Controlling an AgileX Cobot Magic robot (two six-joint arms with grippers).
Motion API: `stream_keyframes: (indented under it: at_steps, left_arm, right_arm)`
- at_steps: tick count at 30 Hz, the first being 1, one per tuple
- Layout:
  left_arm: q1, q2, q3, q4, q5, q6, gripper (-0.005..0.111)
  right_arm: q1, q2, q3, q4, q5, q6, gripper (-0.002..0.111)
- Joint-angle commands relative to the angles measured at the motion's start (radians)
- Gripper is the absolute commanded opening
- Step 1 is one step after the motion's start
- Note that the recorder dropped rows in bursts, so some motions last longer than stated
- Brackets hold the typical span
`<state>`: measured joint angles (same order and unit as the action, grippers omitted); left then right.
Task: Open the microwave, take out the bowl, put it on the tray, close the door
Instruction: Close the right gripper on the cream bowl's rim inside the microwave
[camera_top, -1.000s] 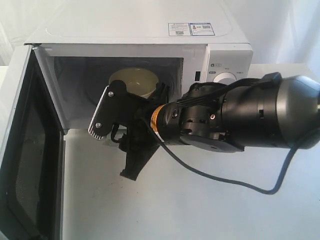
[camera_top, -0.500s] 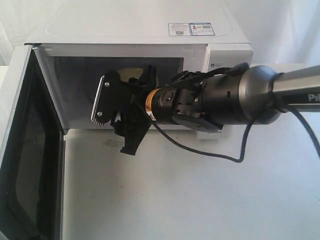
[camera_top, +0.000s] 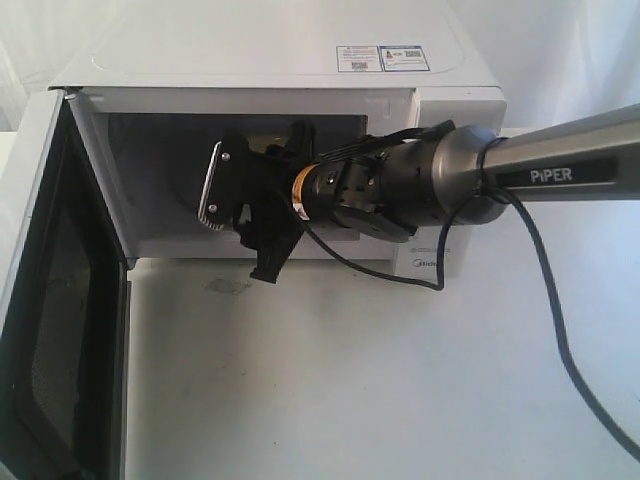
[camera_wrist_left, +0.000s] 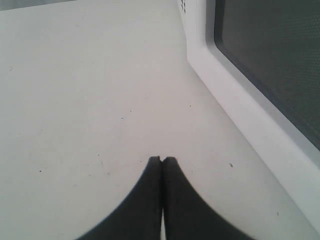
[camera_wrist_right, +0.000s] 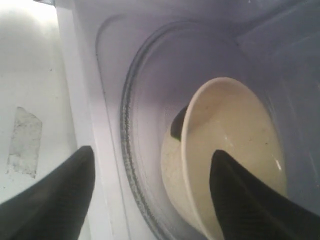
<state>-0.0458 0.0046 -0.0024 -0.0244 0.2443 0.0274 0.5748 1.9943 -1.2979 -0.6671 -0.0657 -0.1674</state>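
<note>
The white microwave (camera_top: 270, 60) stands at the back with its door (camera_top: 40, 300) swung wide open on the left. My right gripper (camera_top: 240, 225) reaches into the cavity and covers the bowl in the exterior view. In the right wrist view the cream-yellow bowl (camera_wrist_right: 235, 150) rests on the glass turntable (camera_wrist_right: 132, 125). The right gripper (camera_wrist_right: 150, 195) is open. One finger hangs over the bowl's inside, the other is outside by the cavity's front sill, and the bowl's near rim lies between them. My left gripper (camera_wrist_left: 162, 161) is shut and empty above the table, beside the door's dark window (camera_wrist_left: 270, 65). No tray shows.
The white table (camera_top: 380, 380) stretches in front of the microwave, with a faint tape patch (camera_top: 228, 287) near the cavity's sill. A black cable (camera_top: 560, 330) droops from the right arm across the table. The arm hides the knob panel.
My right gripper has pushed further into the cavity, still open, with the arm stretching out behind it. The bowl, visible in the exterior view a second ago, is now hidden behind the gripper.
</note>
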Motion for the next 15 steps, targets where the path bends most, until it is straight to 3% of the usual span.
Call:
stream_keyframes:
  at_steps: [1, 15]
  left_arm:
    - [0.005, -0.005, 0.002, -0.005, 0.004, -0.001, 0.0]
    - [0.005, -0.005, 0.002, -0.005, 0.004, -0.001, 0.0]
  right_arm:
    - [-0.011, 0.024, -0.028, 0.0, -0.027, -0.012, 0.061]
    - [-0.031, 0.093, -0.083, 0.004, -0.035, -0.033, 0.061]
